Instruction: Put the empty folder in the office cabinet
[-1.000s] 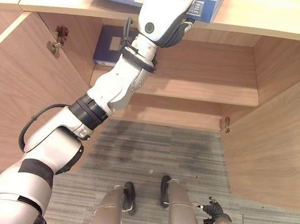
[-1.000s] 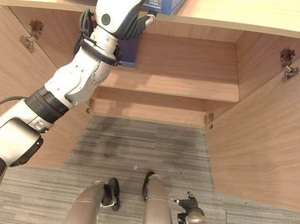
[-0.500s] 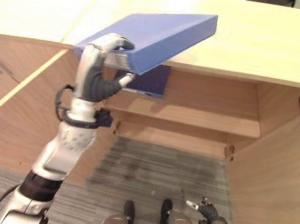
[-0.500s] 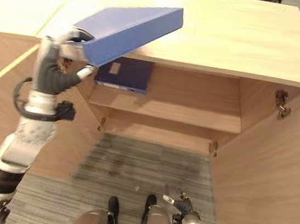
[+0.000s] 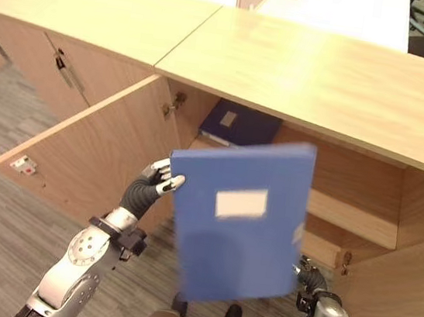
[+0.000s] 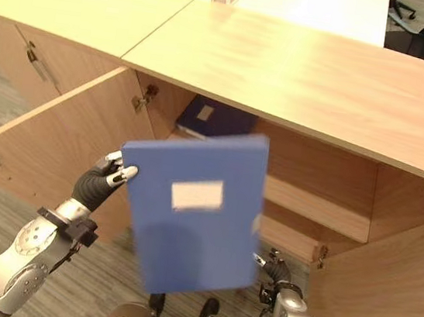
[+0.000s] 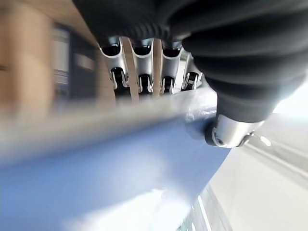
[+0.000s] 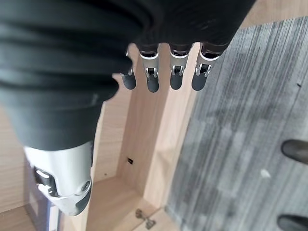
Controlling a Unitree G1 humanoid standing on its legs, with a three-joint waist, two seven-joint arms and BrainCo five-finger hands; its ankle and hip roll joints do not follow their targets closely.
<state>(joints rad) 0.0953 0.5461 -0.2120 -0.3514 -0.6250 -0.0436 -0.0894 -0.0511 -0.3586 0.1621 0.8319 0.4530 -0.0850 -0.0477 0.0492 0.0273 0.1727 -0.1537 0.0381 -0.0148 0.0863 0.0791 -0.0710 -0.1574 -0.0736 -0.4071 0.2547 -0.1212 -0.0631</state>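
Nearest to me, low down, the robot's right hand (image 6: 278,274) hangs with its dark-tipped fingers (image 8: 174,80) straight and slack, holding nothing; past their tips lies the grey striped carpet floor (image 8: 250,120) and the pale wood edge of the cabinet's side.

A little farther out, the left hand (image 5: 151,187) is raised, its fingers (image 7: 139,72) curled over the far side of a flat blue cardboard folder (image 5: 239,217) and its thumb (image 7: 231,132) pressed on the near face, so the folder is pinched at its upper corner. The blue folder hangs upright and slightly tilted in the air, its white label facing out, in front of the open cabinet rather than inside it.

Beyond the fingers stands the light wooden office cabinet (image 5: 340,74) with a long flat top. Its left door (image 5: 88,150) is swung wide, just beside the left hand. Inside, on the upper shelf (image 6: 315,207), a second dark blue folder (image 6: 215,120) lies flat at the left end, well apart from the held one.
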